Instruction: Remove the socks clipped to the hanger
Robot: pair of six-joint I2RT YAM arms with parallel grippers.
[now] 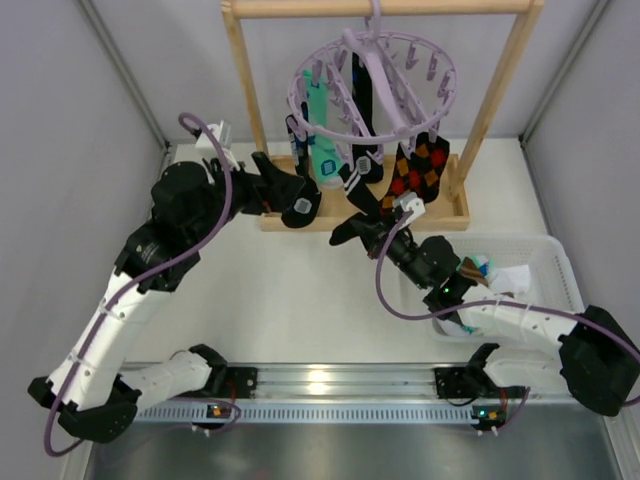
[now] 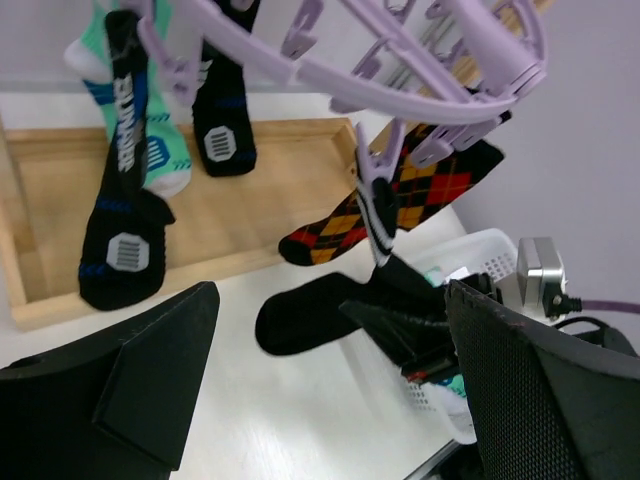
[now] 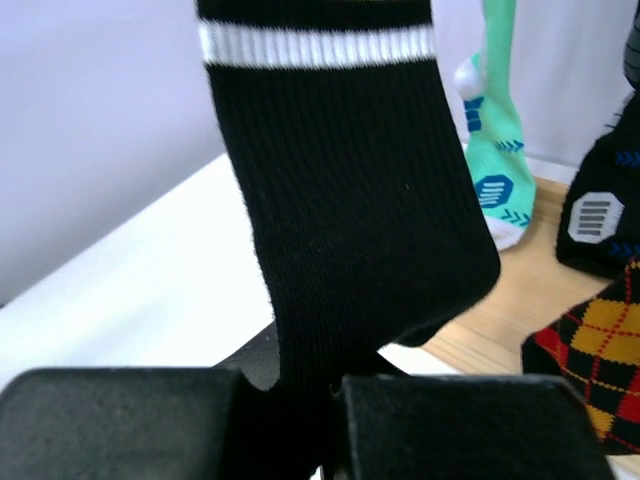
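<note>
The lavender ring hanger (image 1: 375, 85) hangs from the wooden rack, and its pegs show in the left wrist view (image 2: 400, 70). Clipped to it are a teal-white sock (image 1: 325, 150), black socks with patches (image 1: 300, 205) and an argyle sock (image 1: 420, 170). My right gripper (image 1: 375, 235) is shut on a black sock with a white stripe (image 3: 340, 200). That sock's cuff runs up to a peg (image 2: 375, 215). My left gripper (image 1: 288, 195) is open and empty, left of the hanging socks. Its fingers (image 2: 130, 390) stand wide apart.
The wooden rack has an upright (image 1: 250, 100) and a base tray (image 1: 455, 212) under the hanger. A white basket (image 1: 548, 262) at the right holds several loose socks, among them a brown striped one (image 1: 470, 268). Grey walls stand at both sides.
</note>
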